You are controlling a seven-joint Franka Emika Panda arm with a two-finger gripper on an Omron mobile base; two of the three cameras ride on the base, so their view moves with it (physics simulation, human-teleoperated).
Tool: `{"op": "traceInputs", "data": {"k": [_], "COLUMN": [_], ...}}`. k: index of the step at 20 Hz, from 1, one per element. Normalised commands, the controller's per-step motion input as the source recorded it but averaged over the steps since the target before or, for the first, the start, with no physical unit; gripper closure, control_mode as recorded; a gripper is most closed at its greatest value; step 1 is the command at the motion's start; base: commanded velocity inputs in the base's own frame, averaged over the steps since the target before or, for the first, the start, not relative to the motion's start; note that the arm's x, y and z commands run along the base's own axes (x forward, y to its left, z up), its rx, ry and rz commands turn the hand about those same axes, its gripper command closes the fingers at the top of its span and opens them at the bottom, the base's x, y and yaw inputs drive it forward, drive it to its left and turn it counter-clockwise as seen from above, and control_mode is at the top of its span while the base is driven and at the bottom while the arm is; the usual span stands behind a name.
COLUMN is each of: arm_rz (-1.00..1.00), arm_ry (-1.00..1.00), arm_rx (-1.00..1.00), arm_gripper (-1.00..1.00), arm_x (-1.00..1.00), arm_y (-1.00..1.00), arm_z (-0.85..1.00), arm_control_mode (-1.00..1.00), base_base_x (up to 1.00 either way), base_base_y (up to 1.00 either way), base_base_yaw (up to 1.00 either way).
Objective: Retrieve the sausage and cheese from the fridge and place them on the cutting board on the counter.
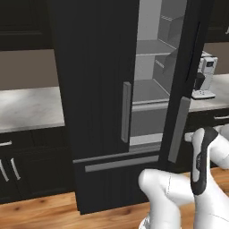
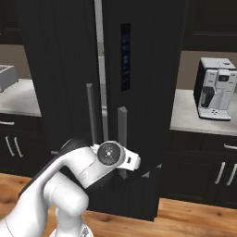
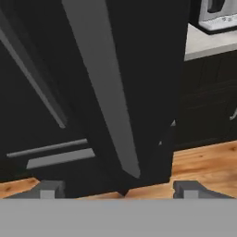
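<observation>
The black fridge (image 1: 96,89) stands with its right door (image 1: 185,67) swung partly open, and light grey shelves (image 1: 150,91) show in the gap. My gripper (image 3: 119,190) is open, its fingertips (image 3: 48,190) set wide apart just in front of the right door's grey bar handle (image 3: 104,92), which is beyond them, untouched. From the right base view, the hand sits low beside that handle (image 2: 122,139). The marble counter (image 1: 27,107) flanks the fridge on both sides. The sausage, the cheese and the cutting board are out of view.
A white coffee machine (image 2: 215,88) stands on the counter right of the fridge. A grey appliance (image 2: 5,76) sits on the left counter. The fridge's lower drawer (image 1: 116,165) is closed, with dark cabinets (image 2: 203,171) alongside and wooden floor (image 3: 203,162) below.
</observation>
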Motion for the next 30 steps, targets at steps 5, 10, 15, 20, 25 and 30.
{"op": "traceInputs", "data": {"k": [5,10,15,20,25,30], "arm_rz": [-0.03,-0.24,-0.22,-0.09,-0.15,-0.01], "arm_ry": [0.32,0.32,0.22,0.01,0.06,0.12], "arm_rx": [-0.24,-0.24,-0.19,-0.31,-0.23,-0.05], "arm_gripper": [-1.00,-1.00,-1.00,-1.00,-1.00,-1.00], "arm_x": [0.15,0.26,0.49,0.51,0.27,0.34], "arm_y": [1.00,0.94,0.22,0.02,-0.10,-0.39], "arm_z": [0.76,0.67,0.07,0.12,0.41,0.31], "arm_control_mode": [-1.00,-1.00,-1.00,-1.00,-1.00,-1.00], "base_base_x": [0.00,0.00,0.00,0.00,0.00,0.00], "base_base_y": [0.00,0.00,0.00,0.00,0.00,0.00], "base_base_yaw": [0.00,0.00,0.00,0.00,0.00,0.00]}}
